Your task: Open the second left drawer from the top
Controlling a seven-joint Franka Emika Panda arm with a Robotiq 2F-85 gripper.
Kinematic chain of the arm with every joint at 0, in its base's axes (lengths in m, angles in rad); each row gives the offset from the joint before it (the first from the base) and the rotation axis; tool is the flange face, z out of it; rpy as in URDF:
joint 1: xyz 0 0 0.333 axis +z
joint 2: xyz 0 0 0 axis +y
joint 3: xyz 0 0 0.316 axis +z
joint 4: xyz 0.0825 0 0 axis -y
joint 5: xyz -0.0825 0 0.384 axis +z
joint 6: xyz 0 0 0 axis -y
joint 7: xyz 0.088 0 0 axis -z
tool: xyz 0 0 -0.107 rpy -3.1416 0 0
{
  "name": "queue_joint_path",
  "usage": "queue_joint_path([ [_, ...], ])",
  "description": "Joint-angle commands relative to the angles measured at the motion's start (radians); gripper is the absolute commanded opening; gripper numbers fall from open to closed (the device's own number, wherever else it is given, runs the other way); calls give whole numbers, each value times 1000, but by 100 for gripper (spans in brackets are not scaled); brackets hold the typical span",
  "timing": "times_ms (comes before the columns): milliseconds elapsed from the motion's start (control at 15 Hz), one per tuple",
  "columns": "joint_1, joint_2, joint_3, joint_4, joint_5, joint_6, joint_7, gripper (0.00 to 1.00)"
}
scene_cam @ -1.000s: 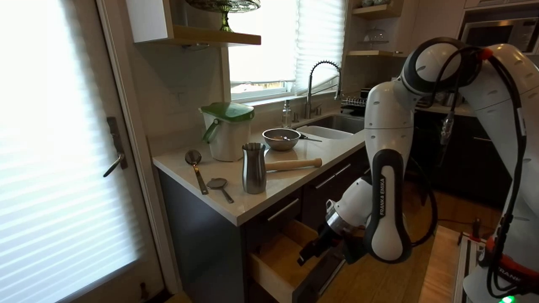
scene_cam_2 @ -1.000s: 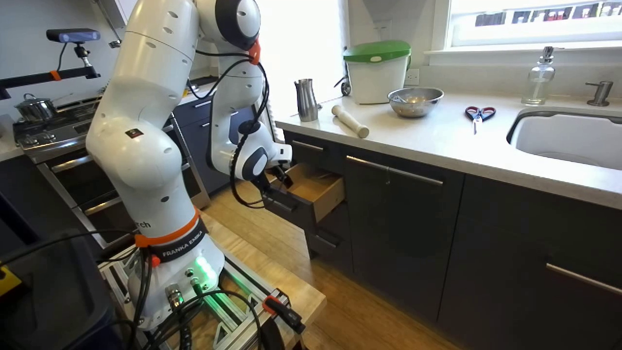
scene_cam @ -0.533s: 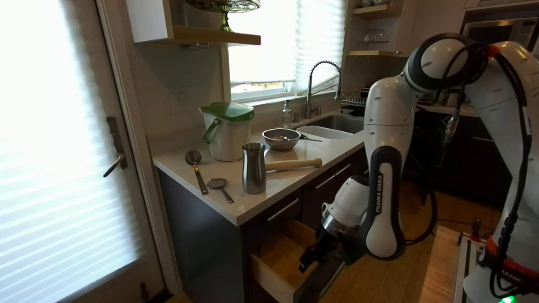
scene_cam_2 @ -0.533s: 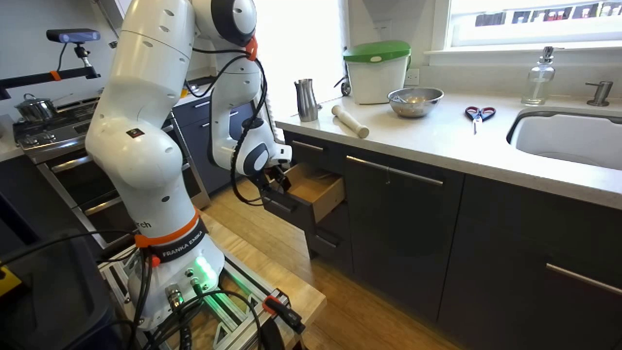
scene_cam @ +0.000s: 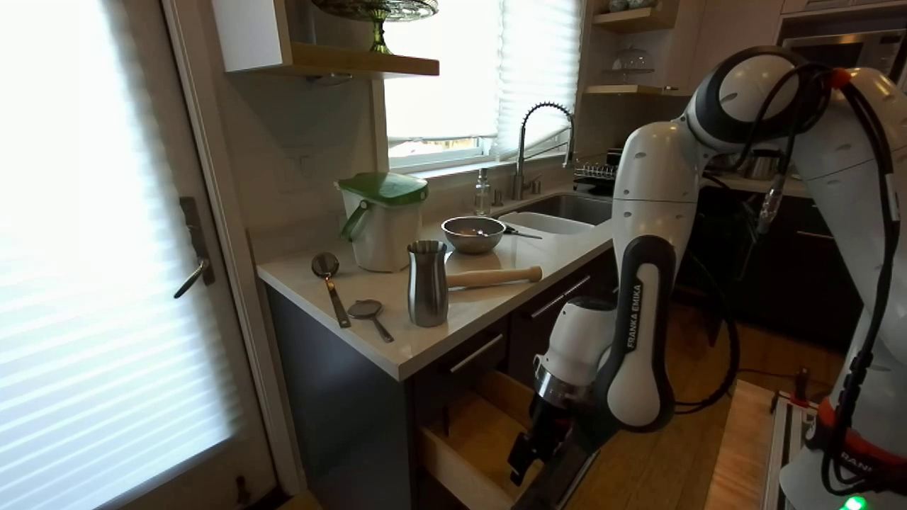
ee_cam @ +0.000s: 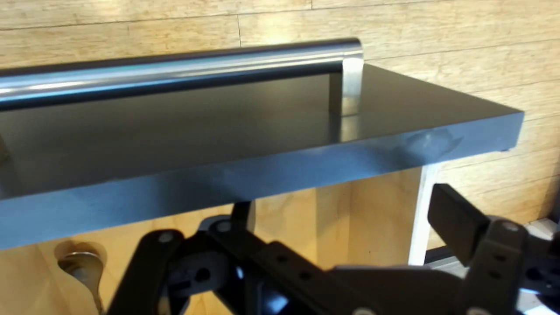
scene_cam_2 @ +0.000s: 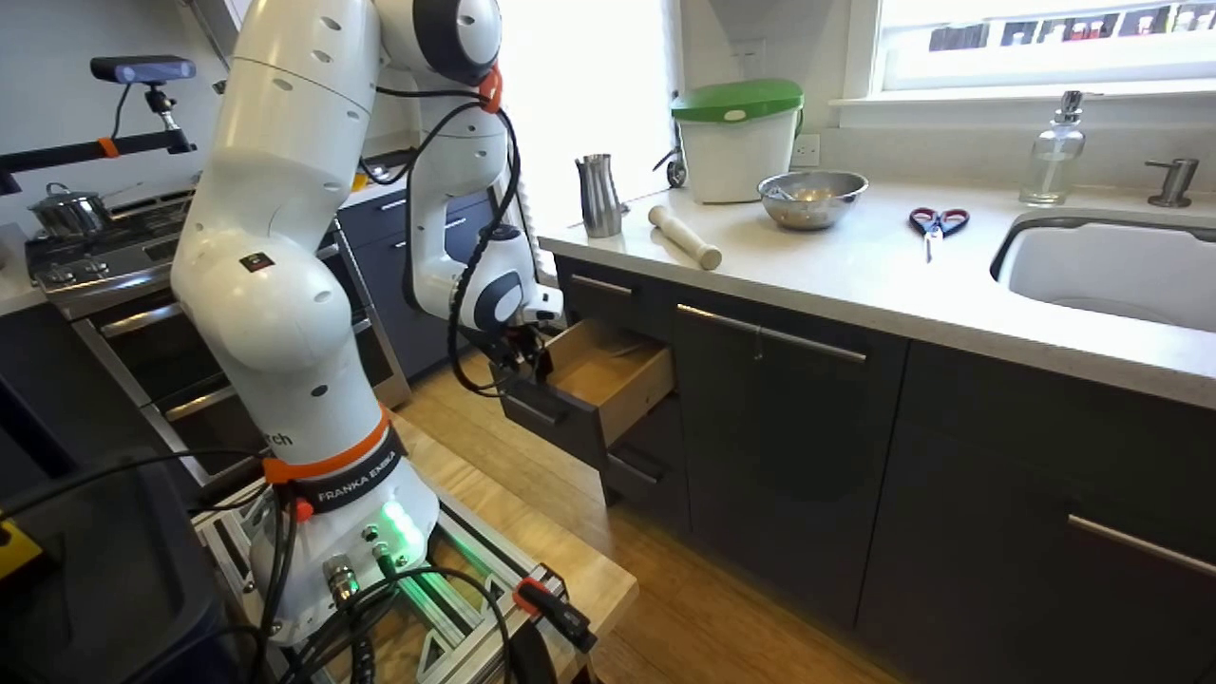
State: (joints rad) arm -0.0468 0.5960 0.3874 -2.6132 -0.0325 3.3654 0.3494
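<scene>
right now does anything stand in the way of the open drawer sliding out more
Nothing visible blocks the drawer: the wrist view shows floor beyond its front. Only the arm and its open gripper hang at the front edge, and they would likely travel with it.

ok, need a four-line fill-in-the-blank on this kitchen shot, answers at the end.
Counting from the top, the open drawer is number ____.
The lower drawer is not open but ____.
The pail has a lid coloured ____.
In the wrist view, the tool is not shut but ____.

Answers: two; closed; green; open.
</scene>
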Motion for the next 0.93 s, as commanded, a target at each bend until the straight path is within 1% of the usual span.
queue_joint_path([
  [0, -57, -19, 56, -13, 26, -95, -28, 100],
  [200, -77, -28, 73, -20, 46, -139, -39, 100],
  [533, -134, -33, 125, -30, 75, -227, -80, 100],
  [667, -140, -42, 131, -33, 94, -264, -99, 100],
  [867, -121, -71, 117, -42, 130, -308, -118, 100],
])
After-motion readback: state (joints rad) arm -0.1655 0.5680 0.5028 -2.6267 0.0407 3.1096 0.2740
